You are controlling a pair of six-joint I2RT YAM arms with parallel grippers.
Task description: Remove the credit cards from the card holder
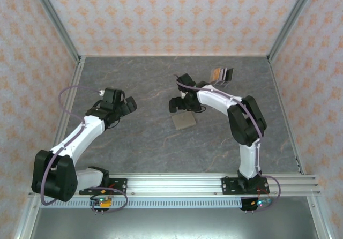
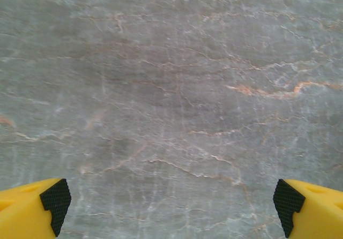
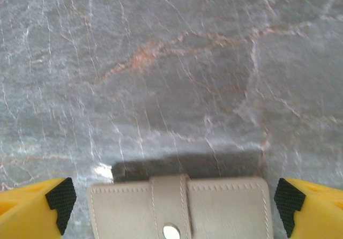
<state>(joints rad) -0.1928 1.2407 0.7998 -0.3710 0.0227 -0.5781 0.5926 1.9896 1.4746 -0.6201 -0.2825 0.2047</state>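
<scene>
Both arms were built alike: the left arm, at the lower left of the top view, and the right arm, at the lower right, had glossy white links joined by bulky black joint housings. A lilac cable ran along each. Black base plates sat on a silver rail. The left gripper and right gripper carried yellow fingers with black textured pads.
</scene>
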